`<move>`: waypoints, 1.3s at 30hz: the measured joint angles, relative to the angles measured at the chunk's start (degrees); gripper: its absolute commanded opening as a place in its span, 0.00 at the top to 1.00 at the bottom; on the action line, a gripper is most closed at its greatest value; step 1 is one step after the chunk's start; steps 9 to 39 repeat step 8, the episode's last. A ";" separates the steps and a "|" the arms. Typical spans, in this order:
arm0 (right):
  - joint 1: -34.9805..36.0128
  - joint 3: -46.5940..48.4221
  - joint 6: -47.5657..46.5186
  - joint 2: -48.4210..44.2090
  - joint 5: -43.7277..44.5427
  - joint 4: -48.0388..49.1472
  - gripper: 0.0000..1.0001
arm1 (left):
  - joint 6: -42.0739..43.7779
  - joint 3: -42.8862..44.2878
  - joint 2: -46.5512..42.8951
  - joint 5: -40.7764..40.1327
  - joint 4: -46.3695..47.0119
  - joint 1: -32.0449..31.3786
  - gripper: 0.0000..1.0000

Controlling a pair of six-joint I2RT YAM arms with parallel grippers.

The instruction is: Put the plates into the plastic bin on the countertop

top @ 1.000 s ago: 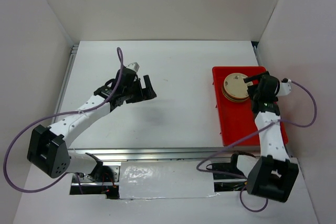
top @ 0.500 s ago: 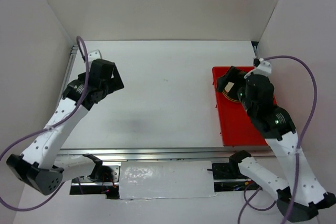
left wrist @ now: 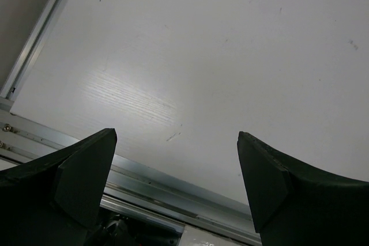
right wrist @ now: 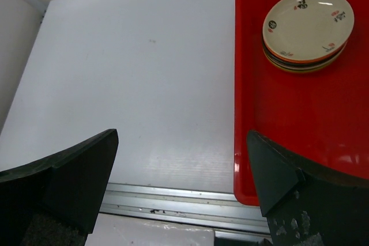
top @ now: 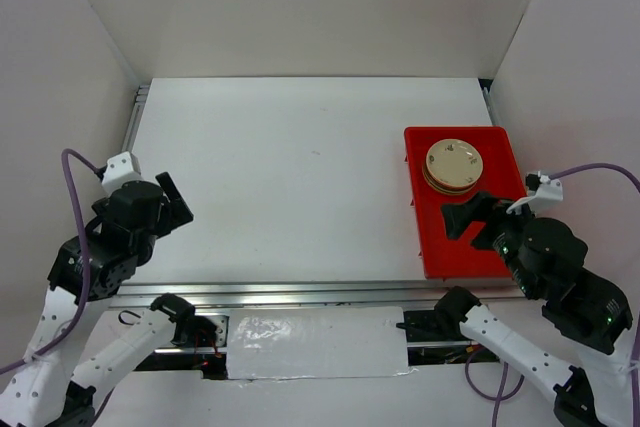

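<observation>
Both arms withdrawn, left tool (left wrist: 176, 136), right tool (right wrist: 181, 136) wide open, empty

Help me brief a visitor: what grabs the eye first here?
The bright red plastic bin on the right of the white countertop, holding a stack of plates topped by a cream one. The left gripper and right gripper are both open and empty, near the front edge.

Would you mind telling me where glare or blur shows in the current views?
Left wrist: soft glare patch on the countertop, left fingers blurred. Right wrist: plates sharp in the plastic bin, right fingers dark and soft. Top external: even light, no hard shadows.
</observation>
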 measured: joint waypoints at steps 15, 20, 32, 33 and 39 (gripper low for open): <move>0.98 -0.22 0.02 -0.52 1.27 -1.84 0.00 | -0.72 -0.63 -0.26 0.37 -1.29 0.00 0.01; 0.98 -0.22 0.02 -0.52 1.27 -1.84 0.00 | -0.72 -0.63 -0.26 0.37 -1.29 0.00 0.01; 0.98 -0.22 0.02 -0.52 1.27 -1.84 0.00 | -0.72 -0.63 -0.26 0.37 -1.29 0.00 0.01; 0.98 -0.22 0.02 -0.52 1.27 -1.84 0.00 | -0.72 -0.63 -0.26 0.37 -1.29 0.00 0.01; 0.98 -0.22 0.02 -0.52 1.27 -1.84 0.00 | -0.72 -0.63 -0.26 0.37 -1.29 0.00 0.01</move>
